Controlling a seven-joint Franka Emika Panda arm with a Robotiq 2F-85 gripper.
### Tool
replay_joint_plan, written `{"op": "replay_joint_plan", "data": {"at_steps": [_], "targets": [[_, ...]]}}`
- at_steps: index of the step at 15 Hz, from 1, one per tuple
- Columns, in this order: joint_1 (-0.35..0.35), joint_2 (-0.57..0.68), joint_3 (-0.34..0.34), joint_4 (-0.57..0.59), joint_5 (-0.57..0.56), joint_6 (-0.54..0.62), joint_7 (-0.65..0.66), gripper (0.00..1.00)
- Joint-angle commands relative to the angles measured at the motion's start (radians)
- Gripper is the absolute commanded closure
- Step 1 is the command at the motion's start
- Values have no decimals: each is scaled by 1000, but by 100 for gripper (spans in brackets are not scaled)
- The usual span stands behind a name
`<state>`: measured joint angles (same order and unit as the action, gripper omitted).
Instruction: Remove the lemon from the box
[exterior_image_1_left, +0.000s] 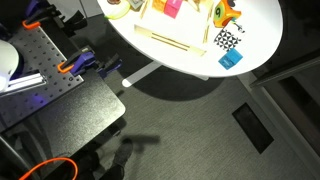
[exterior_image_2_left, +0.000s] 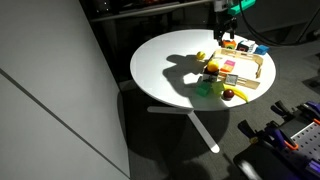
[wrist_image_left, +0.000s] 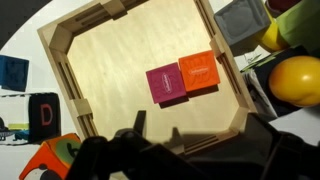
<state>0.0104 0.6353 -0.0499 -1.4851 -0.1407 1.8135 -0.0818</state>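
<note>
- Presently, lemon (wrist_image_left: 296, 80) lies outside box (wrist_image_left: 120, 55), just beside its wall; box sits near table (exterior_image_2_left: 160, 70) edge.
- Pink block (wrist_image_left: 166, 84) and orange block (wrist_image_left: 199, 72) touch inside box.
- Gripper (wrist_image_left: 193, 135) is above box; its grip is too dark to tell.

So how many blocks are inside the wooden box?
2. In the wrist view, the pink block and orange block sit side by side in the box; its floor is nearly all visible.

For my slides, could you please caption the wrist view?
Pink block and orange block inside the wooden box; lemon outside its wall.
</note>
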Motion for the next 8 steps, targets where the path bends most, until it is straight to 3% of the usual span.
{"op": "replay_joint_plan", "data": {"at_steps": [1,8], "targets": [[-11,-31,19,27,31,-100,15,0],[-6,-128,46,-19,62,-109,-1,0]]}}
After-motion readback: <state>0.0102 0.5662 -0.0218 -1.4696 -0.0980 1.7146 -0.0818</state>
